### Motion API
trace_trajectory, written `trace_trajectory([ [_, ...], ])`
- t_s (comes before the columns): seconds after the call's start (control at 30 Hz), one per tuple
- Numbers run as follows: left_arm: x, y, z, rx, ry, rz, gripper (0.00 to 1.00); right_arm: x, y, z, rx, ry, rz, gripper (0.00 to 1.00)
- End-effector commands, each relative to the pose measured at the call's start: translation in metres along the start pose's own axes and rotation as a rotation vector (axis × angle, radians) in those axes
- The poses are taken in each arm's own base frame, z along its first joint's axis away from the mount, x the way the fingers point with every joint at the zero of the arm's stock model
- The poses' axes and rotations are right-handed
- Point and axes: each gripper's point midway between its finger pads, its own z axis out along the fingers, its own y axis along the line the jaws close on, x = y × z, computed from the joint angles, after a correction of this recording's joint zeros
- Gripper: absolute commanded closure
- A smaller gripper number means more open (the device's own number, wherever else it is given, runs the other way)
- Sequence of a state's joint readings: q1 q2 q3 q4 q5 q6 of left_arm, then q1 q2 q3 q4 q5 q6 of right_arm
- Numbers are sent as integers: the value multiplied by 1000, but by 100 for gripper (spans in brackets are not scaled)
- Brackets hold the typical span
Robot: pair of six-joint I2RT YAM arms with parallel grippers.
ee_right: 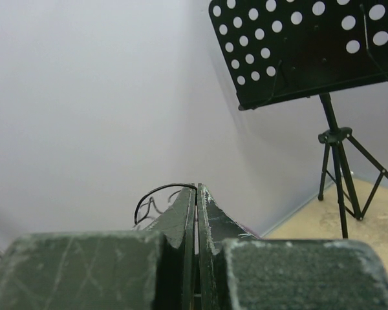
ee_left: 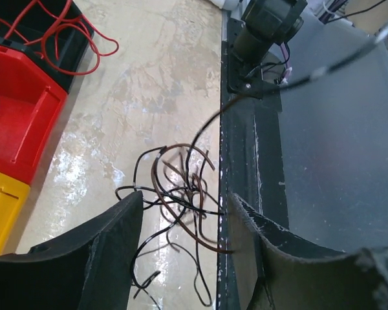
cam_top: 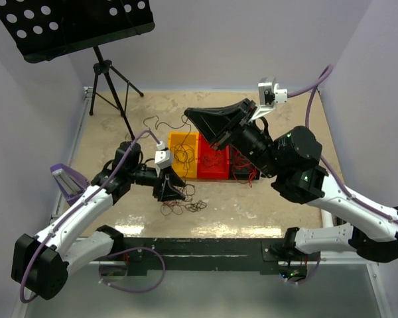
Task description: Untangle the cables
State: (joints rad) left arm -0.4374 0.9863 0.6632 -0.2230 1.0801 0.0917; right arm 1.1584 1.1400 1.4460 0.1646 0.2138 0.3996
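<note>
A tangle of black and dark brown cables (cam_top: 183, 204) lies on the table near its front edge. My left gripper (cam_top: 168, 190) points nearly sideways, right beside it. In the left wrist view the gripper (ee_left: 186, 197) is open, and the tangle (ee_left: 181, 194) lies on the table between its fingers (ee_left: 113, 252), ungripped. My right gripper (cam_top: 191, 114) is raised over the back of the table. In the right wrist view it (ee_right: 196, 188) is shut on a thin black cable (ee_right: 156, 191) that curls out to the left. Red cables (ee_left: 52, 35) lie in a black bin.
A yellow bin (cam_top: 184, 140), a red bin (cam_top: 213, 173) and a black bin (cam_top: 244, 173) stand side by side mid-table. A music stand (cam_top: 86, 26) on a tripod stands at the back left. A black rail (ee_left: 239, 148) runs along the table's front edge.
</note>
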Motion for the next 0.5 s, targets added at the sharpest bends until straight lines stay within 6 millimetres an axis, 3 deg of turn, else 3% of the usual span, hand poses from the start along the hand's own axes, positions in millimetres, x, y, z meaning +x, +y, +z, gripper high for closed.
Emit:
trace_trajectory([
  [0.0, 6, -9, 0, 33, 11, 73, 41, -38, 24, 3, -69, -77, 19, 100],
  [0.07, 5, -10, 0, 33, 10, 82, 46, -46, 29, 3, -83, -92, 18, 100],
  [0.23, 8, -18, 0, 66, 26, 104, 72, -70, 30, 1, -59, -133, -14, 100],
  [0.37, 13, -22, -1, 76, 63, 141, 100, -91, 22, -3, 4, -170, -51, 100],
  [0.47, 12, -23, -2, 67, 85, 171, 100, -115, 17, -9, 60, -213, -83, 100],
])
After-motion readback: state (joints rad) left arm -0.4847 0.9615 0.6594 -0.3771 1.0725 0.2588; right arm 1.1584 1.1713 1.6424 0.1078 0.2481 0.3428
